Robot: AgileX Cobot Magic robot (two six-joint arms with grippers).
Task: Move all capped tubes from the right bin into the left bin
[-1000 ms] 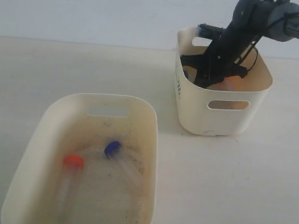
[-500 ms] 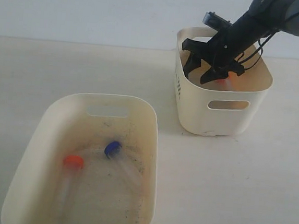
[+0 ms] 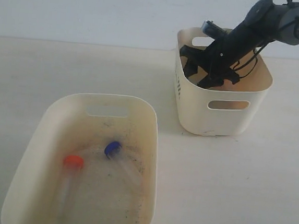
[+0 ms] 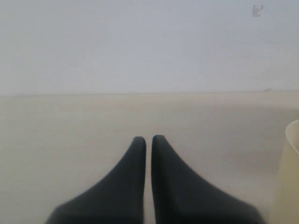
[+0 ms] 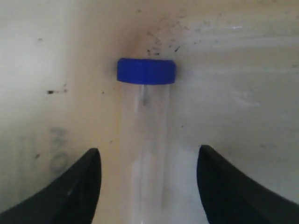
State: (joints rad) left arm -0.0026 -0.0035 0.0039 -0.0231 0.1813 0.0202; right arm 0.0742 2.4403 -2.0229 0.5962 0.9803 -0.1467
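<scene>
The right bin point(image 3: 220, 110) stands at the back right, and my right gripper point(image 3: 199, 75) reaches down inside it. In the right wrist view my right gripper point(image 5: 148, 156) is open, and a blue-capped tube point(image 5: 146, 71) lies lengthwise between its fingers point(image 5: 86, 182), untouched. The left bin point(image 3: 49, 119) at the front left holds a blue-capped tube point(image 3: 113, 148) and an orange-capped tube point(image 3: 73, 162) on its speckled floor. A bit of an orange cap shows in the right bin, mostly hidden behind the gripper. My left gripper point(image 4: 148, 138) is shut on nothing, high over the bare table.
The right arm point(image 3: 262, 19) comes in from the top right over the right bin's rim. The rim of a cream bin point(image 4: 292, 177) shows at the edge of the left wrist view. A pale wall point(image 3: 95, 7) backs the table.
The right gripper rose a little inside the right bin, open. It has now dropped back a little, nearer the bin's far left side.
</scene>
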